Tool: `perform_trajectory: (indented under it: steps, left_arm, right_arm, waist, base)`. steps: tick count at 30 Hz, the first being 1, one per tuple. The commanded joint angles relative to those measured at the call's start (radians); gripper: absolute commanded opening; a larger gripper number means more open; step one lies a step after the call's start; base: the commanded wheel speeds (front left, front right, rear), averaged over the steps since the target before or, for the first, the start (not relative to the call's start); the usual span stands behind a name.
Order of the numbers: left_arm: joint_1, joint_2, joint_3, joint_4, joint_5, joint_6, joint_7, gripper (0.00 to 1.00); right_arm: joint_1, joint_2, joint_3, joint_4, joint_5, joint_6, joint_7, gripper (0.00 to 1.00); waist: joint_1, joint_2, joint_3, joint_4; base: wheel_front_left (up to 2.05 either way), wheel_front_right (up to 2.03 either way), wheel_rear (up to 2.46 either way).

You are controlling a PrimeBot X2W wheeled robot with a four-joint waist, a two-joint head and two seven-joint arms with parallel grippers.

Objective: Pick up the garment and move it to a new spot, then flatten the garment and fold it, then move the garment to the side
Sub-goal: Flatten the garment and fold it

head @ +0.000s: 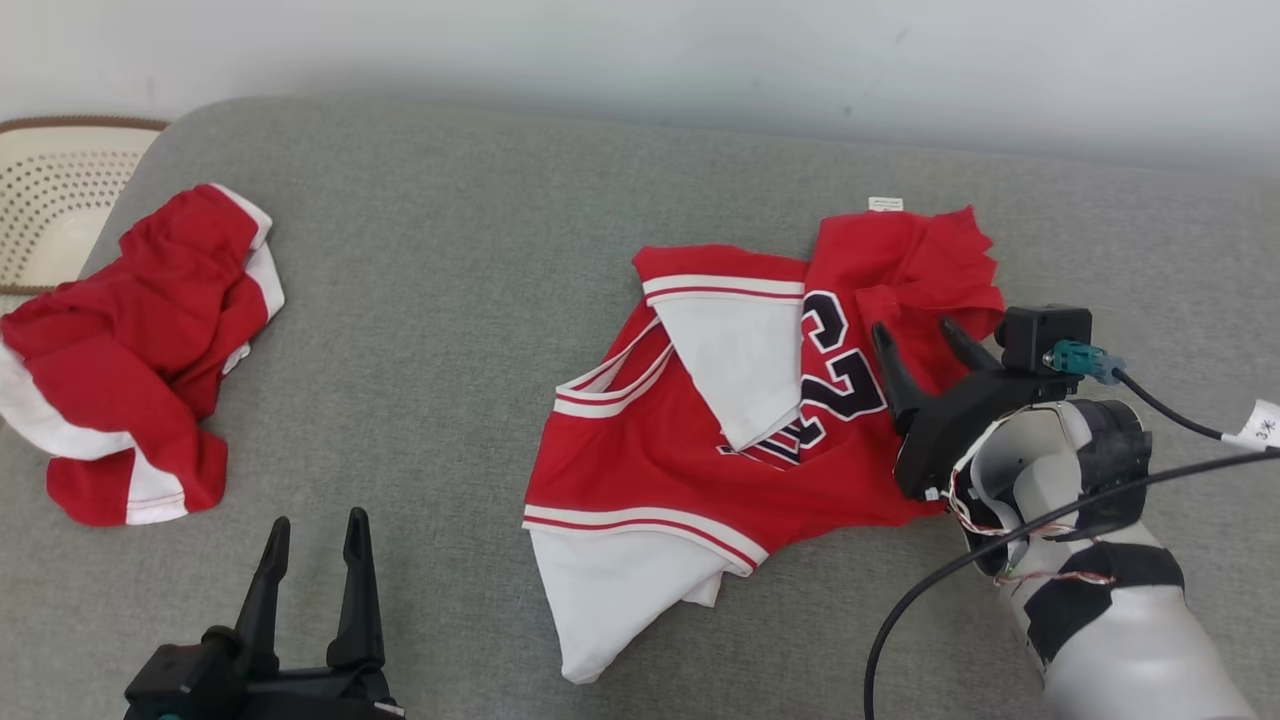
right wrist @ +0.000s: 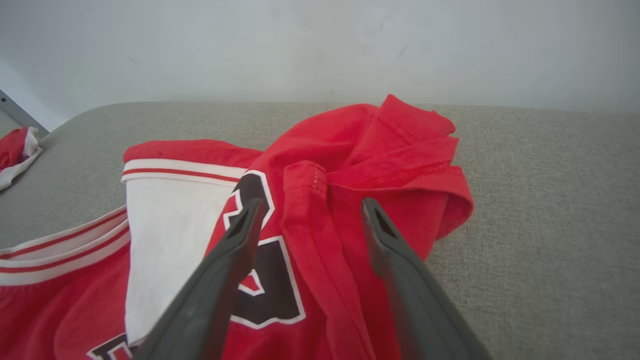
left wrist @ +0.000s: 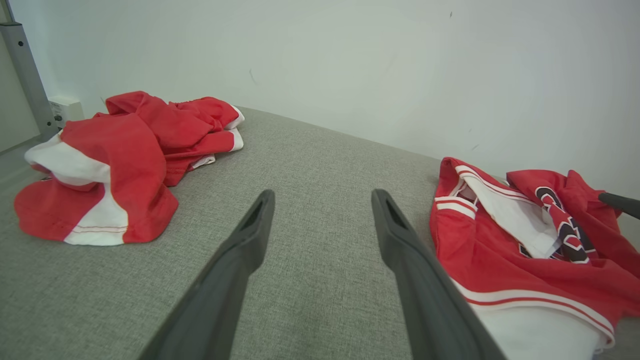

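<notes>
Lying crumpled, garment [head: 640, 450], long axis near-left to far-right, label [head: 885, 204] at far end, both jaws released.

Garment [head: 640, 460] on the cushion [head: 430, 300] right of centre, smaller garment [head: 130, 340] well apart at left, basket [head: 50, 190] behind it, right claw [head: 912, 326] over the garment's right side, left claw [head: 318, 518] in front

Left gripper [head: 318, 520] sits low at the lower left, fingers [head: 268, 585] pointing straight up and spread wide, nothing between them. Right gripper [head: 912, 328] is stretched out further ahead on its pale forearm [head: 1130, 640], angled up and to the left, jaws apart, gripping nothing.
</notes>
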Motion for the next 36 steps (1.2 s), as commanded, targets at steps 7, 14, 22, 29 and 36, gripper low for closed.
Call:
perform_trajectory:
  steps: [7,14,22,29,36]
  left_arm:
    - [-0.018,0.000,-0.008,0.002,-0.016,0.005,-0.004,1.00]
    - [-0.027,0.000,-0.020,0.001,-0.025,0.007,-0.004,1.00]
    - [-0.017,0.000,-0.021,0.011,-0.023,0.015,-0.004,1.00]
    - [0.020,0.000,-0.015,0.011,-0.017,0.020,-0.004,1.00]
    - [0.041,0.000,-0.006,0.008,-0.008,0.019,-0.004,1.00]
  right_arm:
    - [-0.092,0.011,-0.023,0.156,-0.030,-0.001,-0.051,1.00]
    - [-0.158,0.022,-0.039,0.266,-0.048,-0.001,-0.114,0.00]
    - [-0.170,0.037,-0.034,0.303,-0.034,-0.001,-0.186,0.00]
    - [-0.039,0.016,-0.029,0.132,0.079,-0.001,-0.210,0.00]
    - [0.109,-0.019,-0.033,-0.066,0.155,-0.001,-0.198,0.00]
  waist:
    - [0.0000,0.0000,0.031,0.037]
    - [0.0000,0.0000,0.046,0.057]
    - [0.0000,0.0000,0.031,0.055]
    - [0.0000,0.0000,-0.019,0.002]
    - [0.0000,0.0000,-0.043,-0.060]
  base:
    - [0.00,0.00,0.00]
    - [0.00,0.00,0.00]
    - [0.00,0.00,0.00]
    - [0.00,0.00,0.00]
    - [0.00,0.00,0.00]
